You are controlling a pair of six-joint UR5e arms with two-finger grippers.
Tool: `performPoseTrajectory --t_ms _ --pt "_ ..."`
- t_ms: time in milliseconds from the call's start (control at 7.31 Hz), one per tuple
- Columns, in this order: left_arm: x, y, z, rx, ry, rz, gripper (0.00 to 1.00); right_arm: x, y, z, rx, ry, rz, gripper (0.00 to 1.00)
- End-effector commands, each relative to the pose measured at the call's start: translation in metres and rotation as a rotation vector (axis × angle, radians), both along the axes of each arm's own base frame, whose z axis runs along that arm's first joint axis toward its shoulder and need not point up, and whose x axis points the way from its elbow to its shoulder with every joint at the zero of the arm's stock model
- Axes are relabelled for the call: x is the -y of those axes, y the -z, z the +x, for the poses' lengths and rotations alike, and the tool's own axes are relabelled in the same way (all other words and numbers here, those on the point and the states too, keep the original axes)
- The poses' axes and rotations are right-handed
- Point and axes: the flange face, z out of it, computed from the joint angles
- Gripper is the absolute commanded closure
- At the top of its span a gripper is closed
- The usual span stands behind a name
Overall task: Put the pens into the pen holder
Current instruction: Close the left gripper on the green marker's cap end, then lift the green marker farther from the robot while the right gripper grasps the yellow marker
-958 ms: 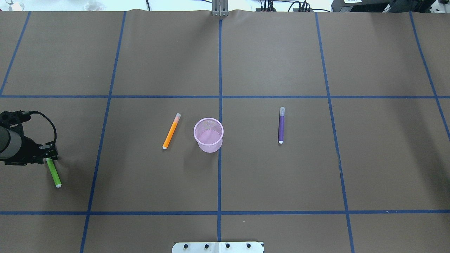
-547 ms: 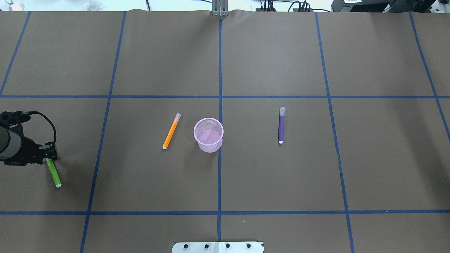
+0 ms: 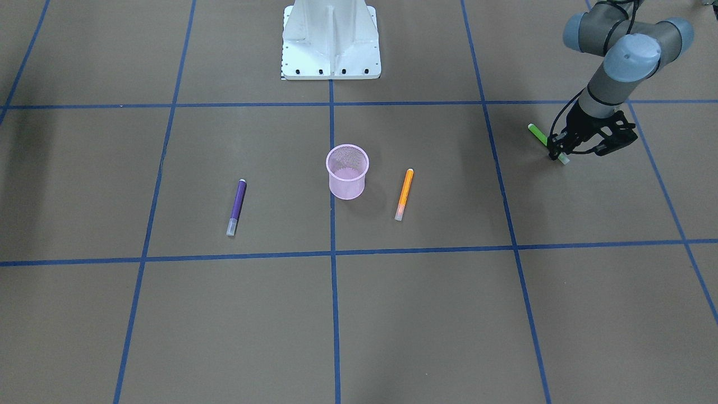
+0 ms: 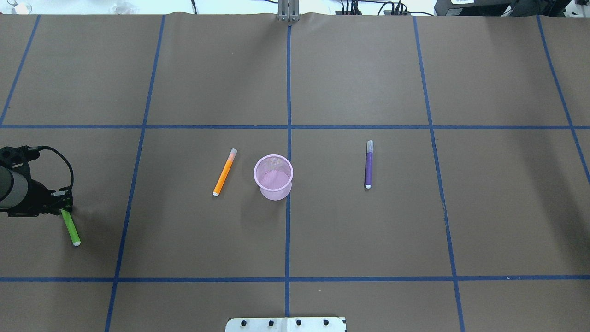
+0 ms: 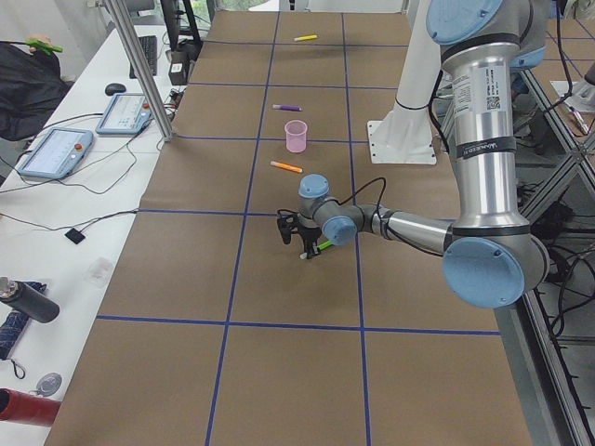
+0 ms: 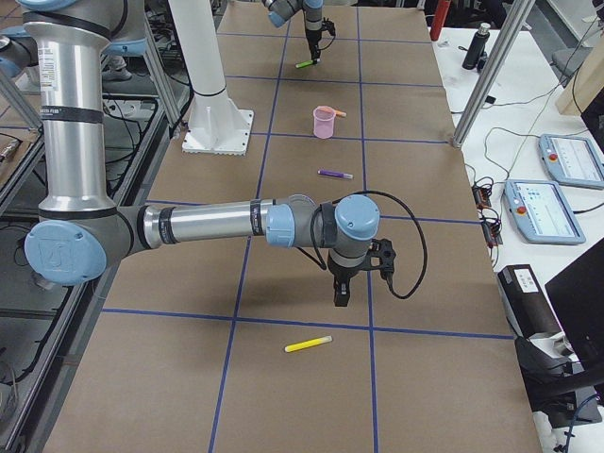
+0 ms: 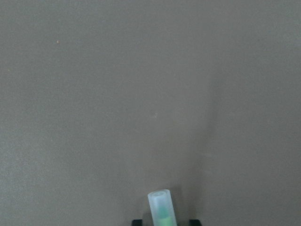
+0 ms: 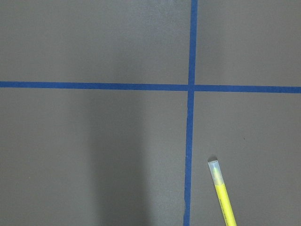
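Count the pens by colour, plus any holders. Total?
green pen: 1
orange pen: 1
purple pen: 1
yellow pen: 1
pen holder: 1
Total: 5 things (4 pens, 1 holder)

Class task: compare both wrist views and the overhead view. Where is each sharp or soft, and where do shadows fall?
Left wrist view: the green pen at the bottom edge is soft, close to the lens. Right wrist view: tape and yellow pen are crisp; a broad soft shadow band lies left of centre. Overhead view: even light, faint shadow beside the pen holder.
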Motion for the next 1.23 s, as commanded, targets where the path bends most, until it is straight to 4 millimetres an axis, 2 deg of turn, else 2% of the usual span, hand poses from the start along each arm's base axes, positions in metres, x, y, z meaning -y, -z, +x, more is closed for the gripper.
performPoseTrajectory --t_ms 0,137,274,410,547,684,821,958,1094 --pt "-0.001 0.002 0.000 -0.003 0.001 -0.001 0.99 0.003 0.004 0.000 0.003 -0.001 0.006 0.01" --pt "0.000 0.008 -0.002 -0.013 0.001 0.005 1.00 0.003 0.003 0.000 0.002 -0.001 0.006 0.01" --pt "-0.001 0.023 -0.004 -0.031 -0.001 0.016 1.00 0.003 0.004 0.000 -0.001 -0.001 0.009 0.01" --pt "-0.003 0.044 -0.009 -0.079 -0.015 0.012 1.00 0.002 0.000 0.000 -0.001 0.000 0.001 0.01" --pt "0.003 0.068 -0.018 -0.120 0.000 0.037 1.00 0.000 -0.005 0.001 -0.009 0.001 -0.005 0.01" --pt "0.022 0.093 -0.040 -0.149 0.061 0.089 1.00 -0.001 -0.009 0.001 -0.011 0.001 -0.014 0.01" --pt "0.053 0.139 -0.059 -0.211 0.132 0.169 1.00 -0.001 -0.017 0.001 -0.009 0.001 -0.031 0.01" --pt "0.076 0.174 -0.075 -0.252 0.176 0.236 1.00 0.003 -0.020 0.000 -0.006 0.003 -0.026 0.01" --pt "0.090 0.205 -0.075 -0.275 0.152 0.335 1.00 0.006 -0.027 -0.001 0.011 0.003 0.016 0.01"
